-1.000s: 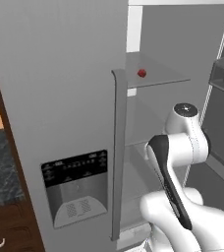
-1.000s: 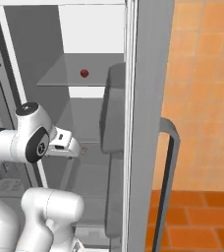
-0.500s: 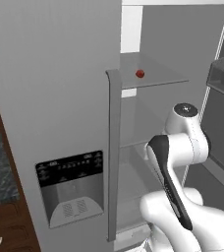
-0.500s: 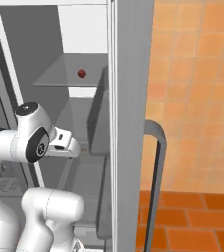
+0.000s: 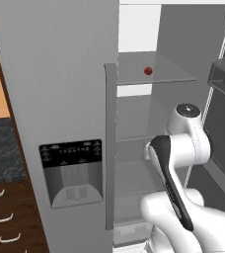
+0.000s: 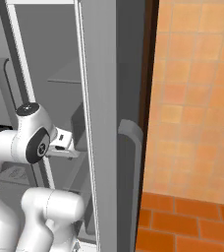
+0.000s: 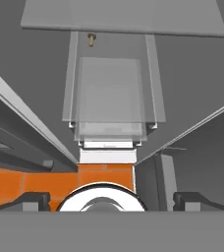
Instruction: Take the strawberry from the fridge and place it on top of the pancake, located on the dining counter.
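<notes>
1. Dark red and rounded, the strawberry (image 5: 147,71) sits in the upper middle of your left base view, resting on a clear glass shelf (image 5: 173,75) inside the fridge (image 5: 60,89). It is too small to show you a long axis or which way it points.
2. Smooth matte grey covers the fridge's closed left door, with a long vertical handle (image 5: 110,148) at frame centre and a black-panelled dispenser (image 5: 72,170) at lower left.
3. The open right door (image 6: 104,123) stands edge-on through the middle of your right base view, beside orange wall tiles (image 6: 192,98).
4. In your hand view the gripper (image 7: 112,201) is spread wide with nothing between its dark finger tips (image 7: 28,201), low in the frame.
5. Stacked translucent glass shelves (image 7: 111,98) fill the centre there, and a small object near the upper left is too blurred to name.
</notes>
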Robot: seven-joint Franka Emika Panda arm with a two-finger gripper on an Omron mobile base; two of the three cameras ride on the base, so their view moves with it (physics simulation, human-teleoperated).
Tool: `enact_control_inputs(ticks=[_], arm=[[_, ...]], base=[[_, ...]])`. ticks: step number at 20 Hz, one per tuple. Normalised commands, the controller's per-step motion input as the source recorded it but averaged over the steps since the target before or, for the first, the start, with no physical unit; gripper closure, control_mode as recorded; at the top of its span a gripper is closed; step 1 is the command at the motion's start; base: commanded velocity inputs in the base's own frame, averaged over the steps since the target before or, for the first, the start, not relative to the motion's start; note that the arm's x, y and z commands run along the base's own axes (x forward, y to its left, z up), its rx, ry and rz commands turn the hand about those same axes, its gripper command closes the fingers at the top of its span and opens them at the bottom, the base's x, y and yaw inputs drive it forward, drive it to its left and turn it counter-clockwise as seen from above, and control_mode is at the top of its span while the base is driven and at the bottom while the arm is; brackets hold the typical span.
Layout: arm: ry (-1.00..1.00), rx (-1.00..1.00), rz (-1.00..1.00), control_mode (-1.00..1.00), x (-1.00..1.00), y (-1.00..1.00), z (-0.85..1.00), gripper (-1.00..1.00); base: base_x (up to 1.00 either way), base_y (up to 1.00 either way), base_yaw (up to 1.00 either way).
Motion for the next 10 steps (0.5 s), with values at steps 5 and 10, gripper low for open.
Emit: enact_control_inputs(ticks=[5, 10], arm=[[0.0, 0.0, 0.0, 1.0, 0.0, 0.0, 0.0, -1.0], [0.0, 0.0, 0.0, 1.0, 0.0, 0.0, 0.0, -1.0]], base=[[0.11, -0.19, -0.02], [0.11, 0.0, -0.04]])
